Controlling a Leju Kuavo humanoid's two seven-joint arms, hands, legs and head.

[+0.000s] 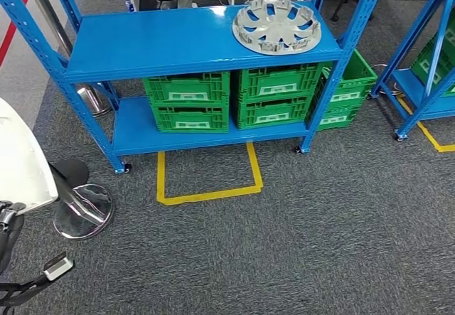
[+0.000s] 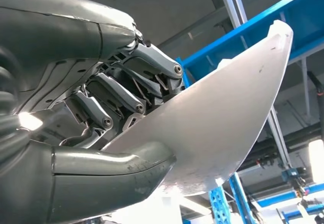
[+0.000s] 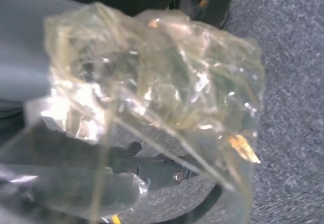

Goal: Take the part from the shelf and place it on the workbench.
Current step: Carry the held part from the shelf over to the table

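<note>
- Grey carpet [image 1: 322, 244] fronts a blue shelf [image 1: 161, 45] (a hubcap [image 1: 276, 25] lies on it).
- Left hand [image 2: 114, 113] fingers [image 2: 114, 95] clamp a white part [image 2: 214, 133]; the thin-edge grip could slip.
- Right hand [image 3: 114, 163] is plastic-wrapped; I cannot tell its state.

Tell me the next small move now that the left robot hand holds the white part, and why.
Probably turn away from the blue shelf to look for the workbench: the left robot hand already grips the white part between thumb and fingers, and the head view faces shelf and carpet.

Top shelf [image 1: 161, 45] open left of wheel cover [image 1: 276, 25]; green crates [image 1: 230, 98] fill lower shelf right.
</note>
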